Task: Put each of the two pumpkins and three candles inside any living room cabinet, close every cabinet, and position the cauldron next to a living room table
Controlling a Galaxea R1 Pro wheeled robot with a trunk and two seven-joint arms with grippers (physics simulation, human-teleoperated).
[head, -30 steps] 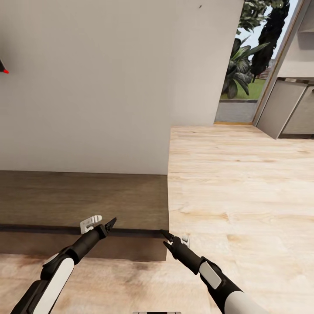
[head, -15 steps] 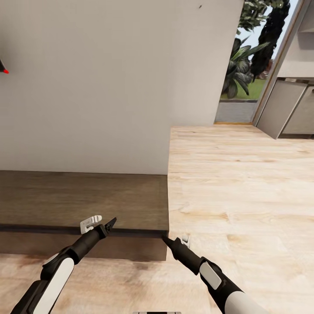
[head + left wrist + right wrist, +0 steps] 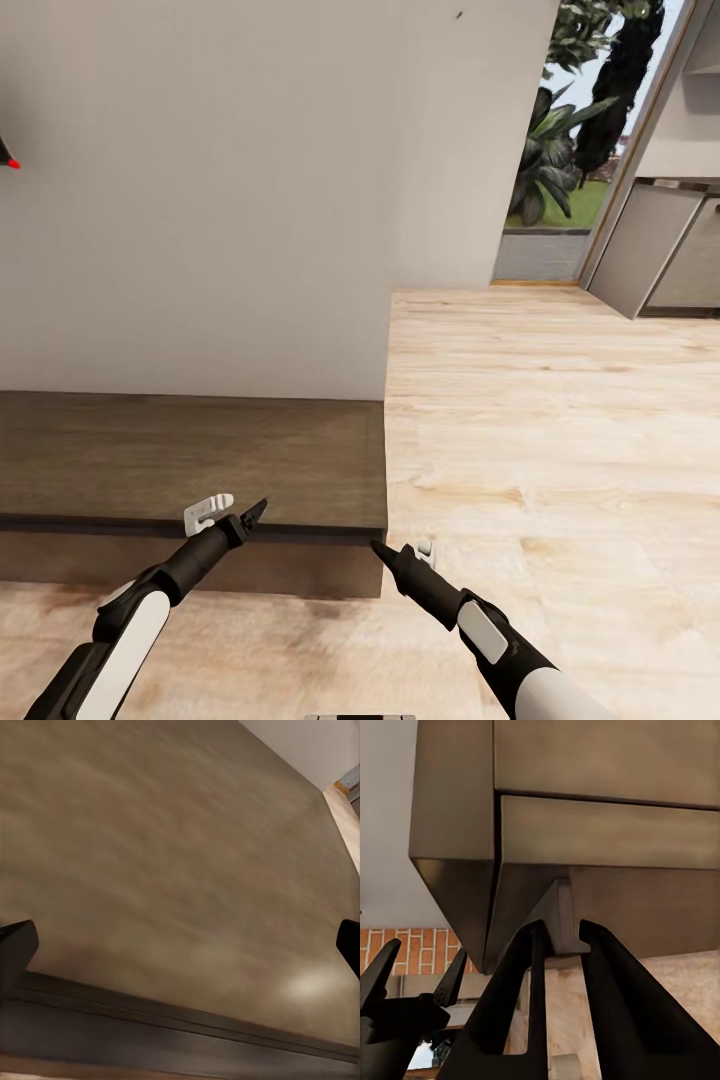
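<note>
Nearest me, my right gripper (image 3: 378,546) sat at the end corner of the cabinet (image 3: 200,460), fingers pinched nearly together on a small handle jutting from the drawer front (image 3: 607,832), or so the right wrist view suggested; I judged it a grip on that handle, not a certain one. My left gripper (image 3: 258,510) hovered over the front edge of the cabinet top, fingers spread wide with nothing between them. The cabinet itself ran low and dark along the white wall (image 3: 250,200), ending where the plank floor (image 3: 550,420) took over. I reckoned the drawer stiff, heavy and smooth, with a small jutting handle that was the only purchase, and a slippery one. Beyond, glass doors (image 3: 570,150) showed greenery outside.
</note>
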